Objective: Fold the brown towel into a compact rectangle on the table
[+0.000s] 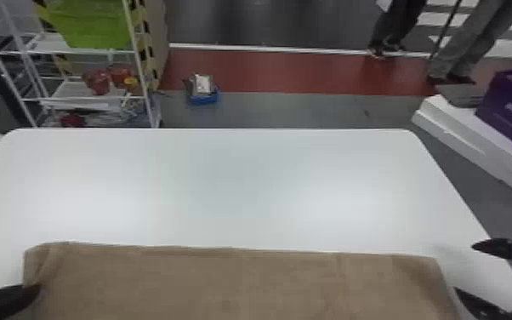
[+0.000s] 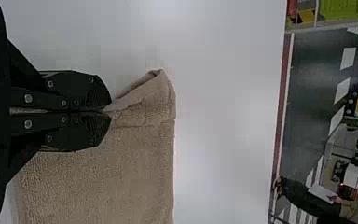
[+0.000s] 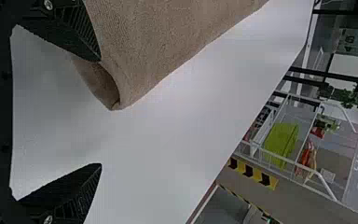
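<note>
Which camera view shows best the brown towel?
The head view: the brown towel shows its whole far edge there. Left wrist view: one corner, folded where the left gripper pinches the edge. Right wrist view: another corner, curled, near the open right gripper.

Bright, diffuse lighting. In the head view, you see two broad, soft glare patches on the smooth, white, round-cornered table point(image 1: 242, 170), forward and inward of the black, flat-fingered left gripper point(image 1: 6, 299) and the black, flat-fingered right gripper point(image 1: 464, 268); faint shadow lies beside the latter. Your wrist views show pale sheen beyond the fingertips.
</note>
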You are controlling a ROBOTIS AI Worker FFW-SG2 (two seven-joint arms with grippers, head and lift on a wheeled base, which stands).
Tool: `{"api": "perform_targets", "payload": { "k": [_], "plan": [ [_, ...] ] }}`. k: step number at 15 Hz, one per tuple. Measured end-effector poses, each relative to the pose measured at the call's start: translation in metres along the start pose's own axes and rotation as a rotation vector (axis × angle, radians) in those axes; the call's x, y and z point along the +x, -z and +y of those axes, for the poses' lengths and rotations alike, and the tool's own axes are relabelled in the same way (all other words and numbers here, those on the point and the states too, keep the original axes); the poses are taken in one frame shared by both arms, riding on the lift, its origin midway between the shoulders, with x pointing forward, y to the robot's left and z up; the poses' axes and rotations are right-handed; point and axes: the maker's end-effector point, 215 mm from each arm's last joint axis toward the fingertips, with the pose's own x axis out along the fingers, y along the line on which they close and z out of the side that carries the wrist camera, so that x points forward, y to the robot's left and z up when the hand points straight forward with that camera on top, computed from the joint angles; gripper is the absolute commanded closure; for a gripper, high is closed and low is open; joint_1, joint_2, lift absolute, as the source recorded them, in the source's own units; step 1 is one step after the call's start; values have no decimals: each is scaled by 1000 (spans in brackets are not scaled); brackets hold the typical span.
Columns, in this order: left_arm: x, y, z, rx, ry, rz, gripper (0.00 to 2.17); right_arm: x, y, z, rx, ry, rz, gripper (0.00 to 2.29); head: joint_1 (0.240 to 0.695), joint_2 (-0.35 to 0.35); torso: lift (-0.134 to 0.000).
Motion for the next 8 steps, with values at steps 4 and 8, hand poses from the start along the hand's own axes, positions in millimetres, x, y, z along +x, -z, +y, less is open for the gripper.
{"api": "perform_targets", "payload": {
  "k": [4,8],
  "plan": [
    [-22,-29,9,-7,-26,-52,1882,1,1,2,2,-3,2,66,695,-28,-134],
    [-39,-50,-55,-4,81,-76,1882,7,1,8,4,-16,2,66,695,-106,-134]
  ]
}}
